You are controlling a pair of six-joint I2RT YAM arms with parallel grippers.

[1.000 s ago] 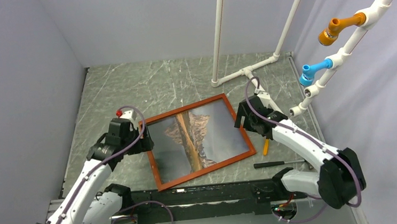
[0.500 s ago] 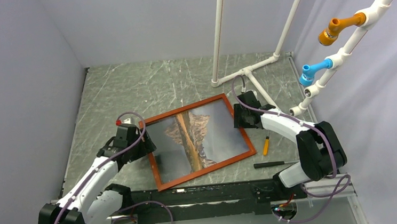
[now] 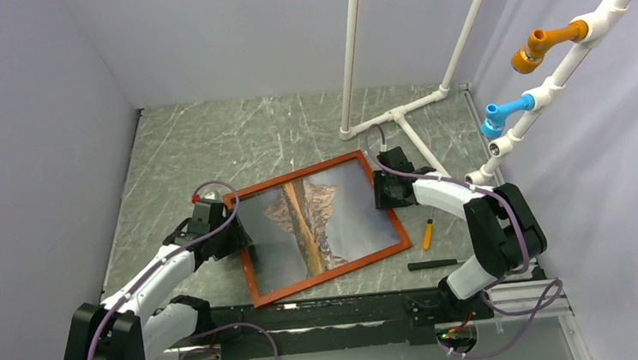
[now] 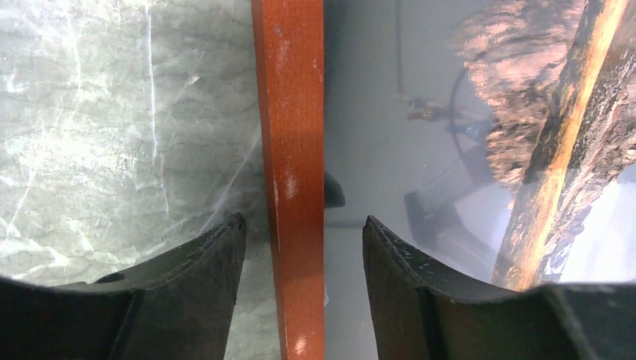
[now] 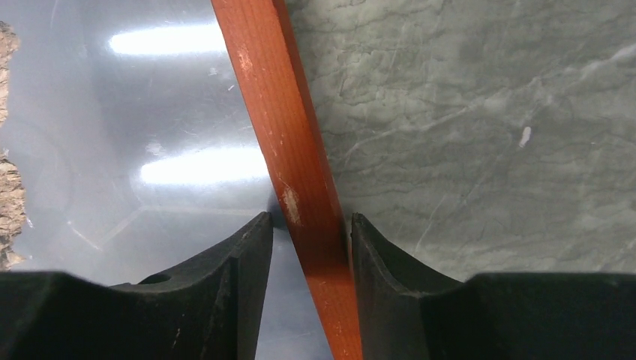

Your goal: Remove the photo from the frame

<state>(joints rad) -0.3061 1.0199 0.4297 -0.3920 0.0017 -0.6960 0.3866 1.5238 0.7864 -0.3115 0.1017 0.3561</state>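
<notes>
Two grippers, one frame, one photo. Frame (image 3: 331, 273): thin reddish-brown wood, lying flat and face up on the bench (image 3: 210, 146), skewed, closer to the near edge than the far one. Photo (image 3: 319, 219): mountain print, seated inside the frame, not yet out. Left gripper (image 4: 304, 225): astride the frame's left rail, fingers (image 4: 210, 262) spread with clear gaps either side. Right gripper (image 5: 311, 217): astride the right rail, fingers (image 5: 240, 270) drawn in close to the wood; whether they touch it cannot be told. Step in hand, by judgement: pinching both side rails so the frame can be raised and its back reached. To do it well, close both sides evenly, keep the pads on wood rather than on the glossy front, and lift level so neither rail slips.
</notes>
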